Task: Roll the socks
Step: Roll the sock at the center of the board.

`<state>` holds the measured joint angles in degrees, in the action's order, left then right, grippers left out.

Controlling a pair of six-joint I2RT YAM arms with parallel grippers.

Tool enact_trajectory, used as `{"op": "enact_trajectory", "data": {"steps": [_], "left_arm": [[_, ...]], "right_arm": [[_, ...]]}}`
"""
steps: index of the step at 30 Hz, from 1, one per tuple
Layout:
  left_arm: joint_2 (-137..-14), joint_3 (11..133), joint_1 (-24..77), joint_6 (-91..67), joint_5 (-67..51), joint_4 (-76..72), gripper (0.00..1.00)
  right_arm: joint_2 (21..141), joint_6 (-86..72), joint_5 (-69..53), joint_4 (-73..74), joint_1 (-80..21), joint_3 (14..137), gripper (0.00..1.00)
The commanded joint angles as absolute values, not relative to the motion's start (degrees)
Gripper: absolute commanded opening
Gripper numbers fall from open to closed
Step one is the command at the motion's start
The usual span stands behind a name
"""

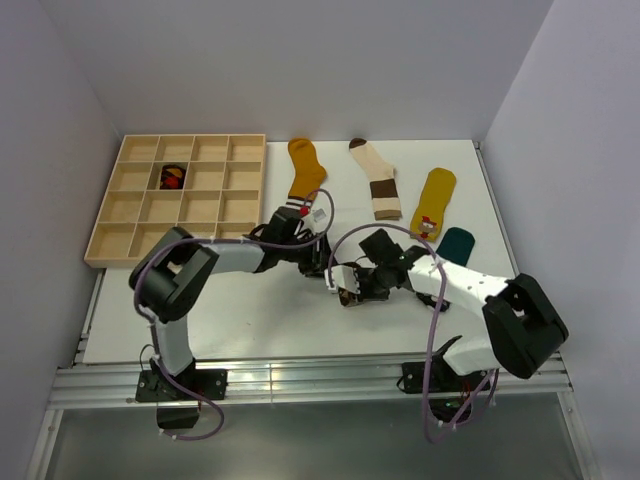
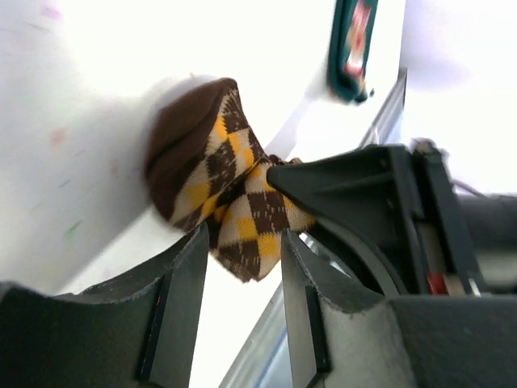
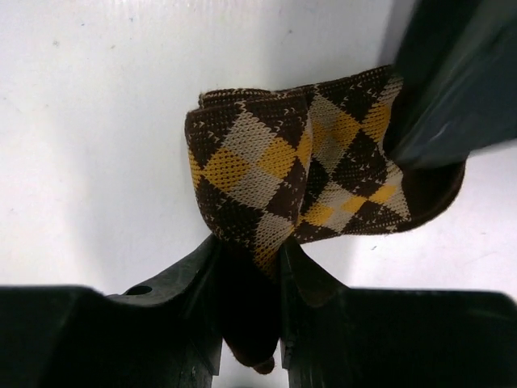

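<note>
- Your right pincer point(image 3: 250, 259) is clamped on the brown-and-orange argyle knit sock point(image 3: 266, 162), which sits half bundled mid-counter point(image 1: 250, 320). Hold that bite firm.
- Your left pincer point(image 2: 242, 246) brackets the sock's loose end; it is open. Tuck tightly before letting go.
- Beyond, the mustard fabric sock point(image 1: 305, 170), cream brown-banded sock point(image 1: 378, 180), yellow sock point(image 1: 436, 200) and teal sock point(image 1: 457, 243) lie flat.

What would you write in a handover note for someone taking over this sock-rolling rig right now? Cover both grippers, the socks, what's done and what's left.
Left gripper: open at one end of the brown-and-yellow argyle knit sock.
Right gripper: shut on its folded part.
Lying flat at the far side: mustard sock with striped cuff, cream sock with brown bands, yellow sock, teal sock.
Done: argyle partly folded.
Left: finish that roll, then the four flat socks.
</note>
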<state>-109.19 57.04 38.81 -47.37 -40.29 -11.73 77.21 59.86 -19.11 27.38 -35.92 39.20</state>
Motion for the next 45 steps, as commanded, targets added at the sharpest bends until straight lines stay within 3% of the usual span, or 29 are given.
{"op": "enact_trajectory", "data": {"steps": [1, 8, 12, 16, 20, 27, 40, 43, 45], "left_arm": [[-100.56, 50.12, 37.62, -51.32, -30.08, -24.68, 0.46], [-88.86, 32.18, 37.53, -57.31, -17.15, -42.35, 0.47], [-81.50, 26.21, 40.59, -46.54, -4.70, -42.27, 0.46], [-78.05, 26.89, 52.17, -33.07, 6.65, -39.91, 0.50], [-81.29, 33.04, 58.00, -23.22, 9.57, -34.64, 0.51], [-91.30, 42.44, 60.82, -13.36, 4.93, -30.06, 0.53], [-101.59, 45.88, 60.47, -16.08, -4.21, -31.46, 0.53], [-103.44, 45.70, 59.59, -18.71, -6.76, -33.74, 0.49], [-104.94, 45.18, 58.46, -21.44, -8.69, -35.76, 0.38]], "right_arm": [[81.11, 61.17, -24.86, 38.66, -33.14, 45.50, 0.21], [99.38, 65.21, -30.41, 56.49, -27.87, 62.12, 0.20], [111.51, 67.75, -32.51, 70.79, -25.76, 73.01, 0.21], [120.22, 67.76, -34.19, 77.42, -24.61, 81.10, 0.22], [124.88, 67.06, -34.72, 79.80, -24.34, 83.93, 0.23], [126.12, 65.48, -34.98, 79.63, -24.00, 85.43, 0.24], [127.18, 63.11, -36.04, 78.93, -23.29, 87.54, 0.25], [127.00, 62.23, -36.04, 77.70, -23.38, 86.93, 0.25], [126.39, 61.00, -36.21, 75.94, -23.29, 86.14, 0.27]]}}
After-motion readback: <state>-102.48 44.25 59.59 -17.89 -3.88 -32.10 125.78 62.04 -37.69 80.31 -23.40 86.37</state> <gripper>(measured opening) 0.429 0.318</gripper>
